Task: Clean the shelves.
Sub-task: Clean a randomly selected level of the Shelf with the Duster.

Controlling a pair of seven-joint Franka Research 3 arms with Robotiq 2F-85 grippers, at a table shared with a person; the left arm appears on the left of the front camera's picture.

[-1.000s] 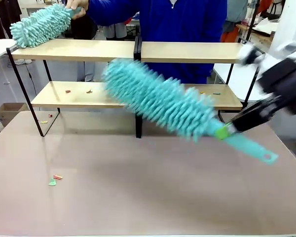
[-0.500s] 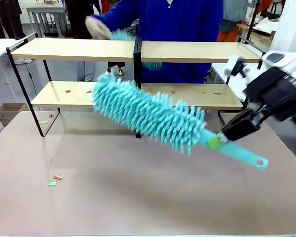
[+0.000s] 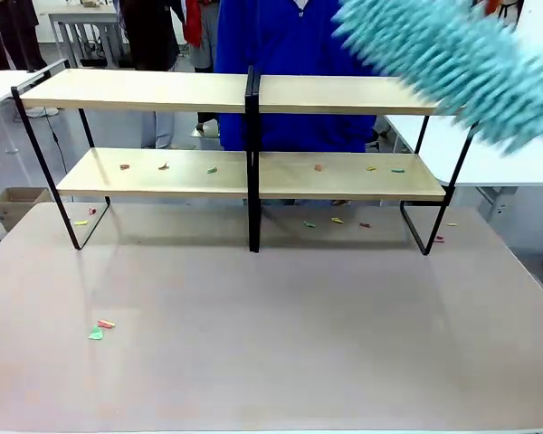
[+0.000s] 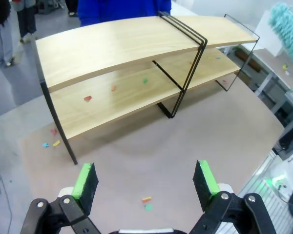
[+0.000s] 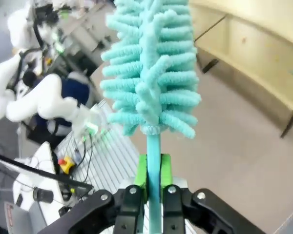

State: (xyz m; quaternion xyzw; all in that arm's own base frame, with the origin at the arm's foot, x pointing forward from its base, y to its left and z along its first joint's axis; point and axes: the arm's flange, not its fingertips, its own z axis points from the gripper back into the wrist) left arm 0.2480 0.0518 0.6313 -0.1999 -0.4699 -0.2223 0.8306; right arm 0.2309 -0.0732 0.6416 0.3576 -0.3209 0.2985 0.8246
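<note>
Above the right end of the shelves [image 3: 344, 95] on the worktop [image 3: 299, 344], the nearer right end effector [image 5: 153, 170] clamps a teal duster [image 3: 452, 63] slanting across the top board, while the left end effector [image 4: 145, 180] hangs wide open, empty, in front of the shelves.

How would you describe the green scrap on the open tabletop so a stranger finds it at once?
Start at the shelves, then come forward onto the tabletop near their left end. Two scraps lie together; the green scrap is nearer the robot than the orange scrap.
</note>
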